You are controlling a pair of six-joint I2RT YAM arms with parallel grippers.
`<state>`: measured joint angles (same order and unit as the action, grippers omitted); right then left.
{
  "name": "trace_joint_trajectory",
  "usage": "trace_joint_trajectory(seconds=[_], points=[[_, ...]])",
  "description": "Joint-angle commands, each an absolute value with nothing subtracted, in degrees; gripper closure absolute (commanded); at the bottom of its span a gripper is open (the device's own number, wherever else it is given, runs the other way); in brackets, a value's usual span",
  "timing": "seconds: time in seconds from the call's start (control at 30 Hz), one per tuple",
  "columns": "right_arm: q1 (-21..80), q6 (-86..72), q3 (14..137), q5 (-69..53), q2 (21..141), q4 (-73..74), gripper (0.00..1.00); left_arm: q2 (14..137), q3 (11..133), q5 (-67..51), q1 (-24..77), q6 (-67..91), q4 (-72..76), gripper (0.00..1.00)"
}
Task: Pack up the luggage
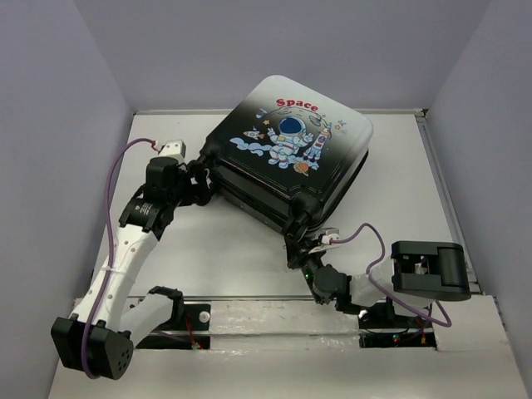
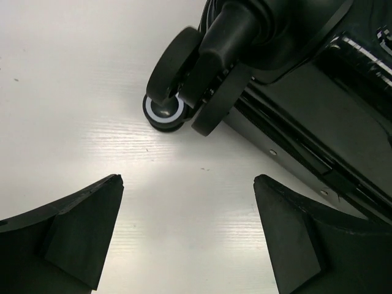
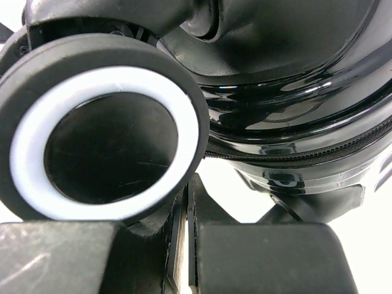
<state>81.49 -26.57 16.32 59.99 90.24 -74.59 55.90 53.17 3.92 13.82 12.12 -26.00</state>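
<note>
Left pincer [image 2: 187, 177] spread wide, arm outstretched; right pincer [image 3: 188, 191] tight together, arm folded low.

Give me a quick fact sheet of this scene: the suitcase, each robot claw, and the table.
Luggage: closed, lying flat, astronaut print facing up
Table: white, carries the suitcase
Left gripper: open, empty, facing the left-corner wheel without touching it
Right gripper: fingers shut, just under the near-corner wheel, which has a white ring
Zipper: looks closed where visible
</note>
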Motion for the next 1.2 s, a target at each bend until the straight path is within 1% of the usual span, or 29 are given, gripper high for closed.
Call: trace_joint_trajectory(seconds=[0.0, 0.3, 0.57, 0.67, 0.73, 0.77, 0.83, 0.87, 0.93, 1.0, 1.07, 1.13, 1.17], points=[[84.38, -29.79, 15.91, 55.55, 90.00, -83.93, 0.93, 57.02, 57.91, 4.22, 13.45, 8.44, -19.16, 0.01], [84.38, -29.09, 15.82, 54.06, 92.02, -87.19, 0.93, 68.36, 64.59, 5.36, 13.36, 4.75, -19.51, 0.01], [84.38, -28.83, 16.52, 52.56, 90.70, -85.08, 0.93, 76.55, 69.78, 5.19, 13.36, 2.99, -19.87, 0.01], [84.38, -29.09, 16.44, 52.21, 90.44, -84.38, 0.93, 78.39, 69.79, 3.17, 13.36, 2.73, -18.81, 0.15], [84.38, -29.18, 16.70, 51.86, 89.92, -82.98, 0.93, 79.19, 68.65, 1.50, 13.36, 2.81, -18.20, 0.36], [84.38, -29.27, 17.05, 51.86, 89.74, -82.27, 0.93, 79.28, 67.86, 1.15, 13.36, 2.99, -17.50, 0.66], [84.38, -29.18, 17.14, 51.85, 89.21, -81.04, 0.93, 79.19, 67.15, -1.12, 13.36, 3.34, -17.05, 0.92], [84.38, -29.18, 16.88, 51.86, 88.43, -80.86, 0.93, 79.28, 66.89, -2.53, 13.36, 3.43, -17.14, 0.94], [84.38, -28.83, 16.61, 51.94, 87.11, -79.99, 0.93, 78.67, 65.75, -5.26, 13.36, 3.86, -17.14, 0.94], [84.38, -28.04, 17.05, 51.95, 83.60, -75.87, 0.93, 76.74, 63.03, -9.74, 13.45, 6.14, -16.35, 0.94], [84.38, -28.47, 18.62, 51.50, 78.52, -64.56, 0.93, 74.28, 59.70, -16.13, 13.53, 8.68, -13.73, 0.94], [84.38, -28.30, 21.09, 50.63, 75.77, -55.60, 0.93, 69.89, 54.25, -17.22, 13.62, 9.58, -12.22, 0.94], [84.38, -28.04, 21.53, 50.02, 74.72, -53.81, 0.93, 68.74, 52.75, -17.05, 13.62, 10.19, -11.78, 0.94]])
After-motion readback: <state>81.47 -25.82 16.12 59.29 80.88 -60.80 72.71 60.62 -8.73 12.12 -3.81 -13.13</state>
